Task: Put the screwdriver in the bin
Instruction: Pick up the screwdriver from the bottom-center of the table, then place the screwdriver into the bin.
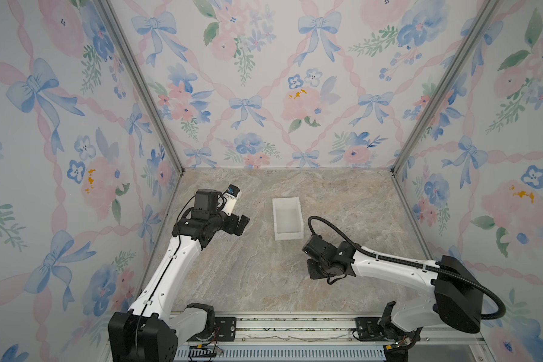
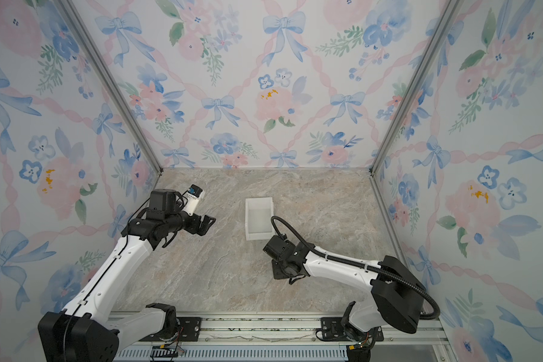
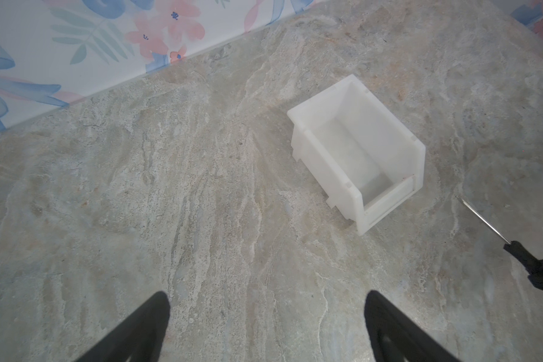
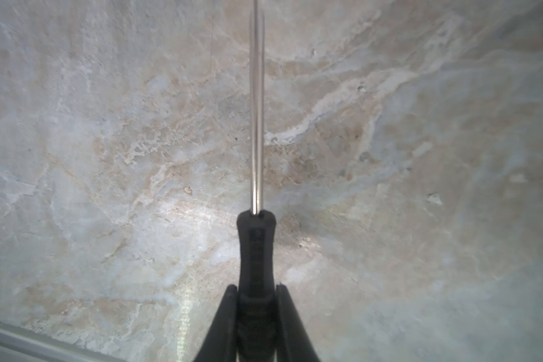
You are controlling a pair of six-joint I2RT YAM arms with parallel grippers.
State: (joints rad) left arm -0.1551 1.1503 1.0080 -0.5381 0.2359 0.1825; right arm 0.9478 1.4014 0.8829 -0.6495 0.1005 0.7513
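right hand is shut tight on the screwdriver, both fingers pinching the black ribbed handle, thin shaft sticking straight out ahead of the hand. Handle grip makes sense: it's the fat grippy part, the shaft would slip. Can't tell if the tool is off the table or resting on it, it looks low either way. In both top views it's hidden under the right wrist. That hand sits at about 5 o'clock from the bin, near but apart. Left wrist view shows the shaft tip just short of the bin, not touching. Bin is upright, empty, mid-table, with its low wall facing 6 o'clock, probably the easiest side to come in over. Left hand is wide open, holding nothing, parked at 9 o'clock of the bin and clear of the path. Next, I reckon: lift, carry toward 11 o'clock, line the shaft up with the bin's long side so it fits, then release
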